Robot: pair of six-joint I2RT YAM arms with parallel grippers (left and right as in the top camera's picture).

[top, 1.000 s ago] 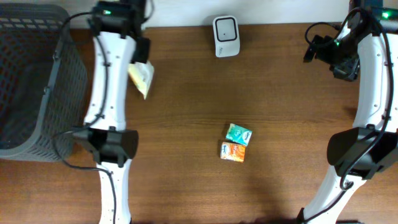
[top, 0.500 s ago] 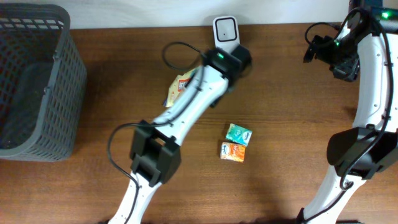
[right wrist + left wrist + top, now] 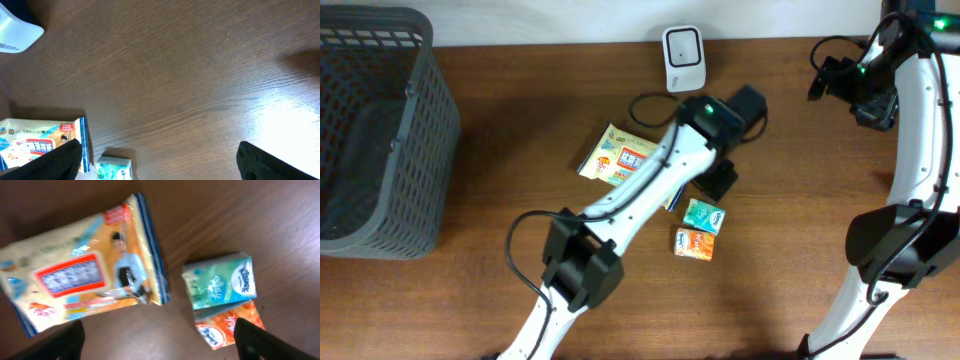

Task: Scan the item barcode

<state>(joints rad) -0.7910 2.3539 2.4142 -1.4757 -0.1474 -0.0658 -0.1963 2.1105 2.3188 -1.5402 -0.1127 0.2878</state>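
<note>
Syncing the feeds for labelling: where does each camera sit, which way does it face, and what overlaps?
Overhead: above the table, looking straight down; left arm, right arm, scanner and basket show.
Left wrist: on the left gripper, facing down at yellow packet, green tissue pack, orange tissue pack; open fingertips in bottom corners.
Right wrist: on the right gripper, facing down at bare wood; open fingertips in bottom corners.
Shared: yellow packet and green tissue pack appear in all three.

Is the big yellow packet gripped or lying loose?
Loose: the packet lies flat on the table, printed side up. The left gripper above it is open, holding nothing.
</note>
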